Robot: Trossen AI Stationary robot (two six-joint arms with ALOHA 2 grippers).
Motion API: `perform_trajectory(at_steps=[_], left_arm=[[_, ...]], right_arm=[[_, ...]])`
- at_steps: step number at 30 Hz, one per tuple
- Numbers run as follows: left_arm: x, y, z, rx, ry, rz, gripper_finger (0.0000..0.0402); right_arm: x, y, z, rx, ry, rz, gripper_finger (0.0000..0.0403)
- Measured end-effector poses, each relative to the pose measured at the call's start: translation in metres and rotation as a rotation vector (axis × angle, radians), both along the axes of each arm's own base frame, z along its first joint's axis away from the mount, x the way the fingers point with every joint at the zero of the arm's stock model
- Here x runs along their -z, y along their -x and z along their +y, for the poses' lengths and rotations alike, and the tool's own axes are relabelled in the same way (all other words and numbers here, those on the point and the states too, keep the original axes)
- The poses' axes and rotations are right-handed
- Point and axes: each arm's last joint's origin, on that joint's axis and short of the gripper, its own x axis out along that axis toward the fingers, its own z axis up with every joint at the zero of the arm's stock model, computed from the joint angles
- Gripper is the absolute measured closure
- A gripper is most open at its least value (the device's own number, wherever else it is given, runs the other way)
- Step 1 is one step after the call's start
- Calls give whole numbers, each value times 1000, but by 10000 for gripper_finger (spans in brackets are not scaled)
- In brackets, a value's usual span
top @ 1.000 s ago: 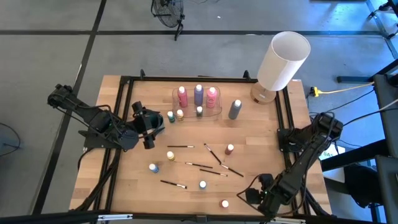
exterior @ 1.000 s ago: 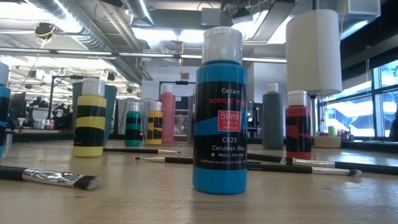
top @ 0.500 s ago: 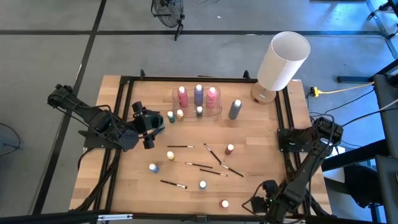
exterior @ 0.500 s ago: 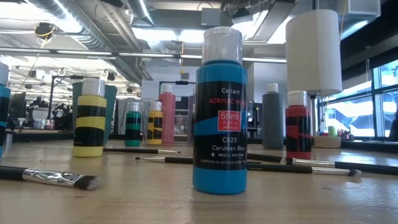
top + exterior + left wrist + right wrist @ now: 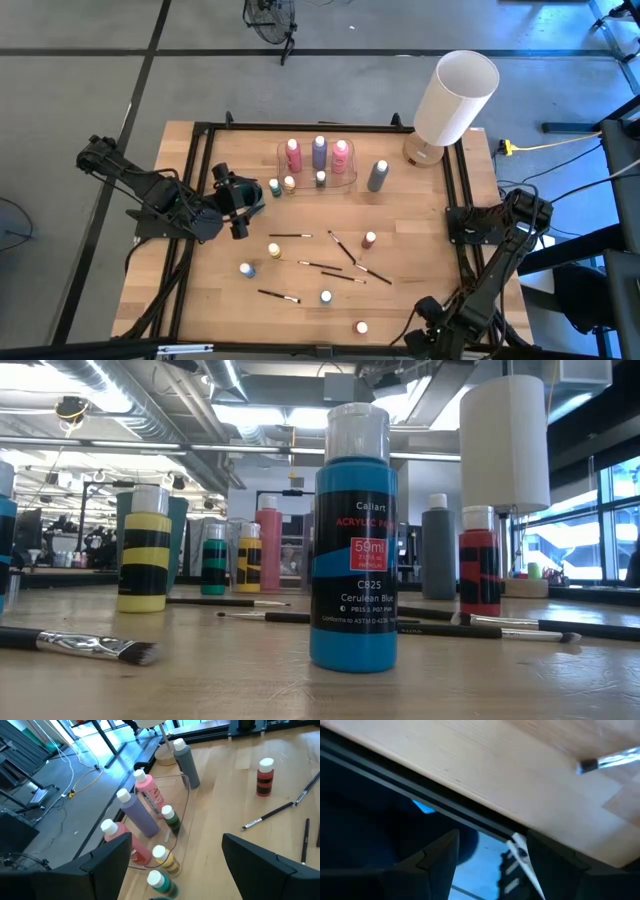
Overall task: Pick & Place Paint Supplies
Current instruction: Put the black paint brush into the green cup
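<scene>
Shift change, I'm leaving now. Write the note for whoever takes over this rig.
Left claw: open, empty, at the table's left edge facing the bottles. Right claw: at the front edge, holding nothing that shows; opening unclear.
In the clear tray: two pink bottles, a purple bottle, one small bottle.
Outside it: grey bottle, small bottles beside the tray and mid-table, including the blue bottle, and six paintbrushes lying loose.
Left: the loose items are still unpicked.

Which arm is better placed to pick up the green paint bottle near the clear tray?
Left, probably. The left gripper hangs open just beside the green bottle, while the right gripper sits at the table's near edge, far from it.
</scene>
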Motion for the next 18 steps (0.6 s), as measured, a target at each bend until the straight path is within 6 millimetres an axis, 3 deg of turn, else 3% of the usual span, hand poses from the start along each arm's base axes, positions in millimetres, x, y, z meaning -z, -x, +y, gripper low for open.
perform_trajectory(at_steps=[14,18], left_arm=[[0,0,0,-16,33,-21,95],[0,0,0,-28,59,-36,96]], right_arm=[[1,-6,-8,-431,38,-85,167],[2,-7,-12,-691,49,-123,167]])
